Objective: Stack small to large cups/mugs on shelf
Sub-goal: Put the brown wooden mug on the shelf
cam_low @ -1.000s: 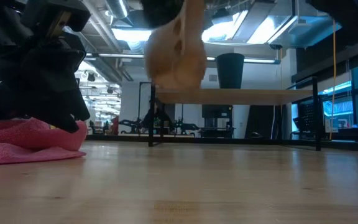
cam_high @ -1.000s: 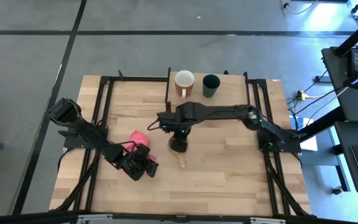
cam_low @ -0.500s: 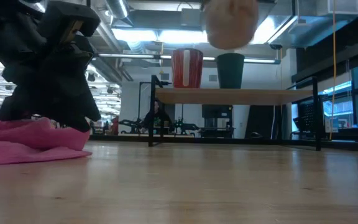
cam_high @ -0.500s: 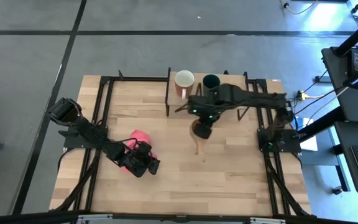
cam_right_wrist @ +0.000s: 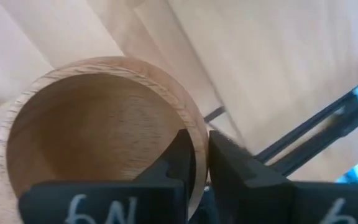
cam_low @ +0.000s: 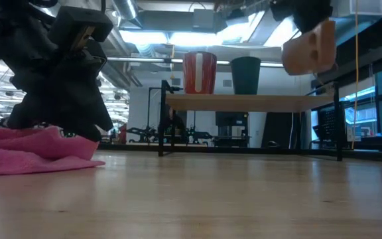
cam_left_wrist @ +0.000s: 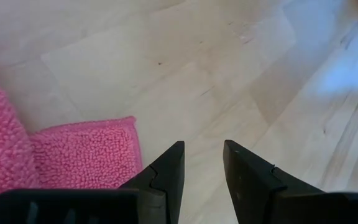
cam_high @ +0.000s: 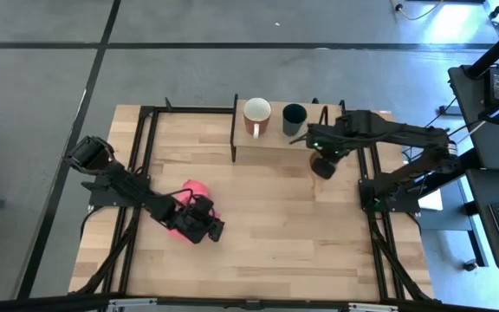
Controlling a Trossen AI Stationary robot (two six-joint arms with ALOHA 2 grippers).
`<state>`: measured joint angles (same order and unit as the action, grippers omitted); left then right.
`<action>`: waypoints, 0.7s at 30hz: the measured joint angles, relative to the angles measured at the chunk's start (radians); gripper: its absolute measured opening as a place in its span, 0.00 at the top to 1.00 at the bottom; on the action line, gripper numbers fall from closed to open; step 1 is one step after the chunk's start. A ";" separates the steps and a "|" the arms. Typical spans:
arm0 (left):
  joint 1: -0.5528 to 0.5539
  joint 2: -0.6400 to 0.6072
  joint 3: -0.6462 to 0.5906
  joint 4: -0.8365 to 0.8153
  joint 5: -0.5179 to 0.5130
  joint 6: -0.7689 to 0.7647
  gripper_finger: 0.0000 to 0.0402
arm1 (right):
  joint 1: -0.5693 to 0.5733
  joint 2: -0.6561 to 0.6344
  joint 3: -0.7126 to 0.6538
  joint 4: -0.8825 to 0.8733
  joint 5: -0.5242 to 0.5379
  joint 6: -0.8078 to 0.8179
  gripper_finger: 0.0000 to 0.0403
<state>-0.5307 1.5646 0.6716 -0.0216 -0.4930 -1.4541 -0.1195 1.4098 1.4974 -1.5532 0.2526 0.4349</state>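
The red mug [cam_high: 257, 113] and the dark green cup [cam_high: 294, 118] stand upright side by side on the shelf [cam_high: 275, 147] at the table's far side; both also show in the low view, the mug [cam_low: 199, 72] left of the green cup [cam_low: 245, 74]. My right gripper [cam_right_wrist: 197, 140] is shut on the tan wooden cup [cam_low: 310, 48], in the air by the shelf's right end and higher than its top board [cam_low: 251, 101]. My left gripper [cam_left_wrist: 202, 163] stands open over bare table beside the pink cloth [cam_left_wrist: 86, 149]. My right gripper holds the wooden cup by its rim [cam_right_wrist: 194, 127], one finger inside the hollow and one outside the wall. The fingers come from above, pointing steeply down. The cup is lifted clear of table and shelf, mouth up toward the gripper.
The pink cloth [cam_high: 191, 192] lies crumpled at the table's left middle under my left arm. Black frame rails [cam_high: 353, 139] run along both sides of the table. Bare tabletop [cam_high: 293, 225] lies between the cloth and the right rail.
My right gripper has carried the wooden cup from the table's middle up and toward the right and far edges, to the shelf's right end, rolling as it went. The cup stays in the hold and has turned with it; its handle still shows faintly from above.
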 joint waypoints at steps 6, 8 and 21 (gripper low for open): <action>0.025 0.000 0.000 0.024 0.045 0.024 0.74 | -0.102 -0.029 -0.009 0.028 0.033 -0.115 0.90; 0.030 0.000 0.000 0.037 0.045 0.025 0.74 | -0.156 -0.036 -0.009 0.049 0.022 -0.158 0.90; 0.027 0.000 0.000 0.046 0.040 0.021 0.74 | -0.489 -0.039 -0.009 0.123 -0.171 -0.482 0.90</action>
<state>-0.5041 1.5646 0.6716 0.0248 -0.4530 -1.4326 -0.6081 1.3708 1.4887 -1.4307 0.0818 -0.0472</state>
